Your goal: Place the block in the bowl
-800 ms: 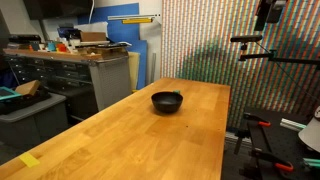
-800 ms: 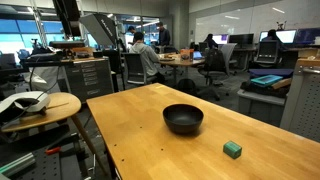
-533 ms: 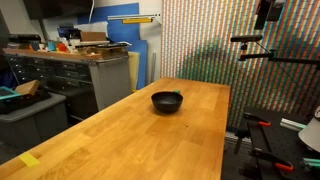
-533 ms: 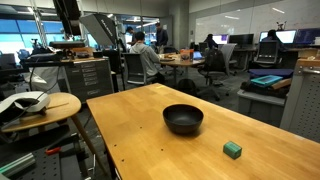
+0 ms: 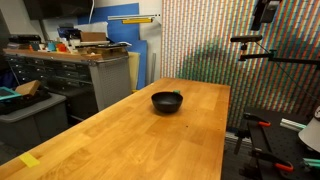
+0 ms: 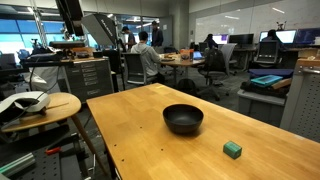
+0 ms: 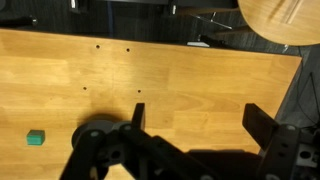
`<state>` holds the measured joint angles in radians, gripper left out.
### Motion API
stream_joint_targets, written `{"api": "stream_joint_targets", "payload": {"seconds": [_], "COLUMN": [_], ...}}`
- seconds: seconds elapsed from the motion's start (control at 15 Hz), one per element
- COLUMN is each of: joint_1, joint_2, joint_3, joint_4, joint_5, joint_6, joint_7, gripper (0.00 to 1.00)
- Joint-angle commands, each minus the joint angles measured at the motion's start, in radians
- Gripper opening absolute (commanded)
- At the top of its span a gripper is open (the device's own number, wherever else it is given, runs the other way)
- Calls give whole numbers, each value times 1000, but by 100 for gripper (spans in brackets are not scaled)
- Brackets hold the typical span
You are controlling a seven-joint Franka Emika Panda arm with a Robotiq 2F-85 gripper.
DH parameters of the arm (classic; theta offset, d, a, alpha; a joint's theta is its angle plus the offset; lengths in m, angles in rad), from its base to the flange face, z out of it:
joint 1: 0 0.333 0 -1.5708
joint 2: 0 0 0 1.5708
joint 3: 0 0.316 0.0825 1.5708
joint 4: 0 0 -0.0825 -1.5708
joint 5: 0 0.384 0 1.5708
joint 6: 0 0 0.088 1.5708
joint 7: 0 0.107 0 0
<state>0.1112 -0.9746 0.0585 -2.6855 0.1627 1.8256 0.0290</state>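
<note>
A black, shallow round bowl (image 5: 167, 101) (image 6: 183, 119) stands on the long wooden table (image 5: 120, 140) (image 6: 150, 145). A small green block (image 6: 232, 149) lies on the table a little way from the bowl, and it also shows at the left edge of the wrist view (image 7: 35, 137). My gripper (image 7: 200, 115) is open and empty, high above bare table wood. In both exterior views it hangs at the top edge (image 5: 265, 12) (image 6: 68, 12), far from bowl and block. A dark round shape by the left finger may be the bowl; I cannot tell.
A small round wooden side table (image 6: 40, 105) (image 7: 285, 20) stands beside the long table's end. A camera stand (image 5: 262, 50) rises past the table. Cabinets (image 5: 90, 75) and office desks with people (image 6: 150, 55) are beyond.
My gripper has shifted very slightly at the top of the exterior views. The bowl and block have not moved.
</note>
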Motion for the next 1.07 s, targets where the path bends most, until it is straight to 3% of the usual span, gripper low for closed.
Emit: {"api": "stream_joint_targets", "payload": {"seconds": [0.0,0.33,1.0], "joint_1": [-44,-91,-155], "joint_2": [28,137,496], "joint_3": [-9,-55,-100], "joint_4": [2,28,128], "joint_5": [-25,-60,-129], "joint_6": [88,185,591], "joint_7": [-10,-31,-45], "gripper": [100,100,100]}}
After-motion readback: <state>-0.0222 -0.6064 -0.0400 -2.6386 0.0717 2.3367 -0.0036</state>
